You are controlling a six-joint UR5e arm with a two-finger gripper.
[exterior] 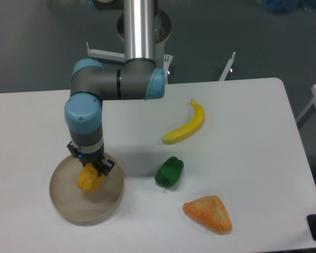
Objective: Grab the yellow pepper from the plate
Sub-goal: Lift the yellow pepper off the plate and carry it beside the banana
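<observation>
The yellow pepper (88, 179) is a small yellow-orange lump over the round beige plate (68, 204) at the table's front left. My gripper (90, 169) comes straight down onto the pepper's top, with its fingers closed on the upper part. The arm's blue wrist stands directly above and hides the pepper's stem. Whether the pepper still rests on the plate or hangs just above it I cannot tell.
A green pepper (169, 172) lies right of the plate. A yellow banana (186, 124) lies farther back and to the right. An orange bread-like wedge (208, 213) sits near the front edge. The arm's metal column (140, 29) rises at the back.
</observation>
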